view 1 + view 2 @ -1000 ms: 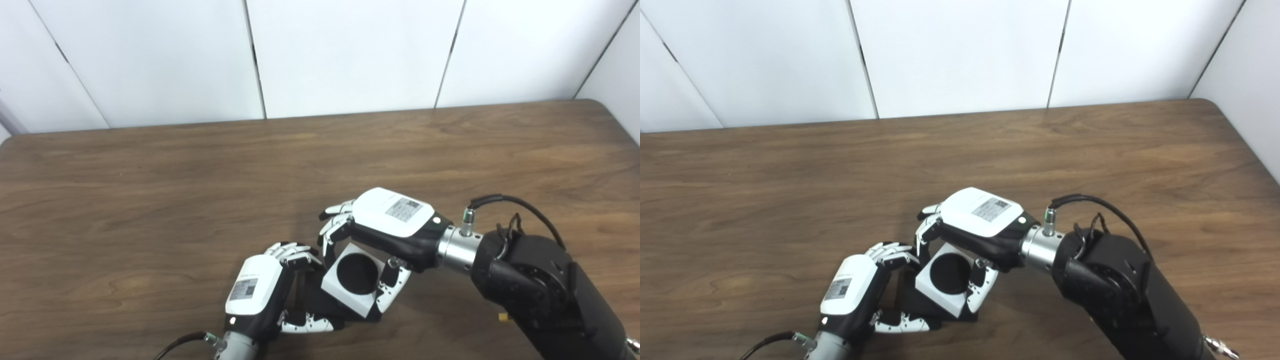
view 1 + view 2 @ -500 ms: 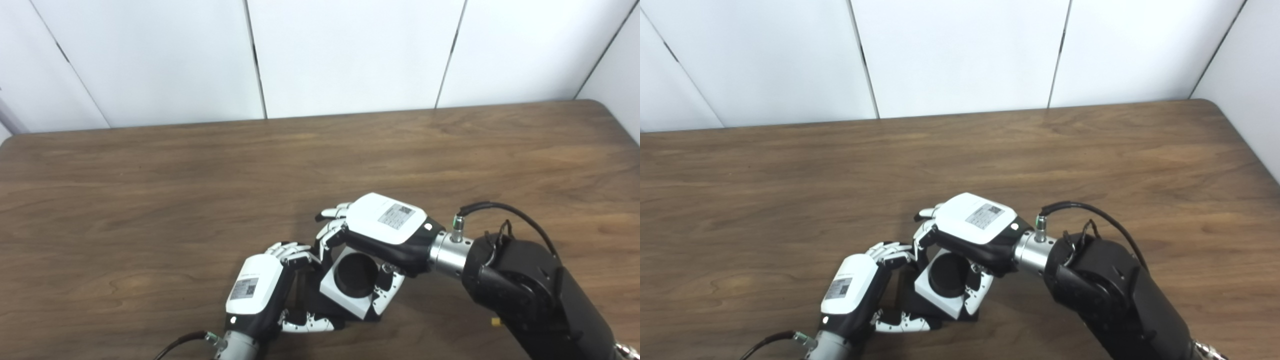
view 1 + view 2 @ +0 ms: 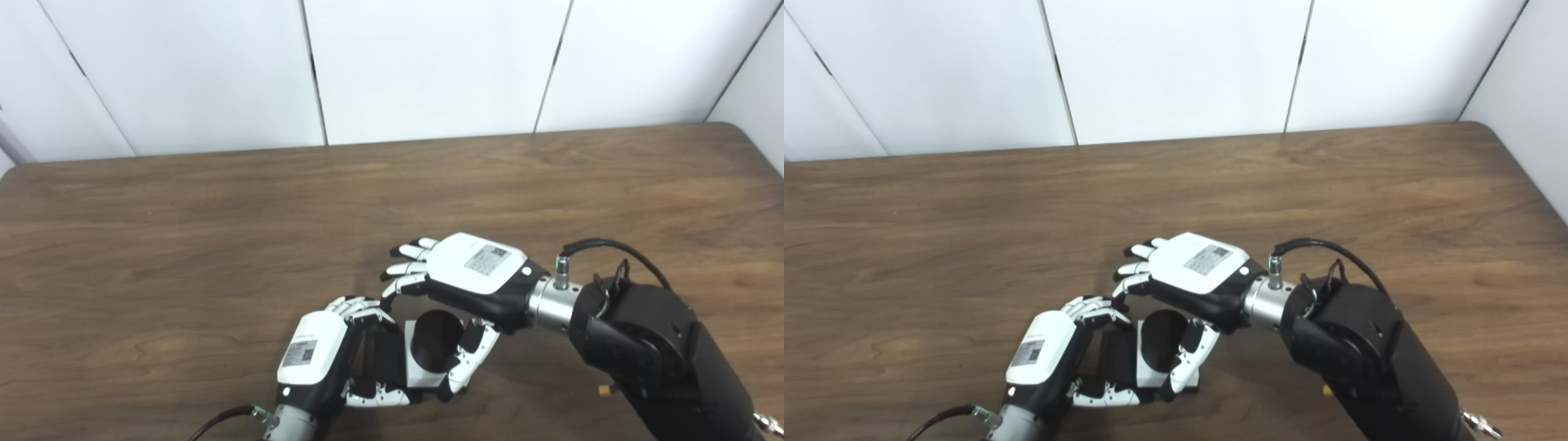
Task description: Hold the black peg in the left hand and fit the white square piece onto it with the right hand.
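My left hand [image 3: 313, 356] is at the table's near edge, shut on the black base of the black peg [image 3: 435, 343]. The peg's round body stands up through the hole of the white square piece [image 3: 421, 376], which sits low around it against the base. My right hand [image 3: 474, 274] hovers just above and behind the peg. Its fingers [image 3: 407, 269] are spread and clear of the piece, and its thumb [image 3: 468, 362] hangs close by the piece's right side. The piece's far edge shows on either side of the peg, just in front of the right hand.
The brown wooden table [image 3: 184, 245] stretches bare to the left, right and back of the hands. White wall panels [image 3: 429, 61] rise behind its far edge. My right forearm [image 3: 649, 343] comes in across the lower right corner.
The right hand pushed the white square piece down over the peg, then opened its fingers and let go of it. The piece now sits lower and squarer. The left hand has not moved.
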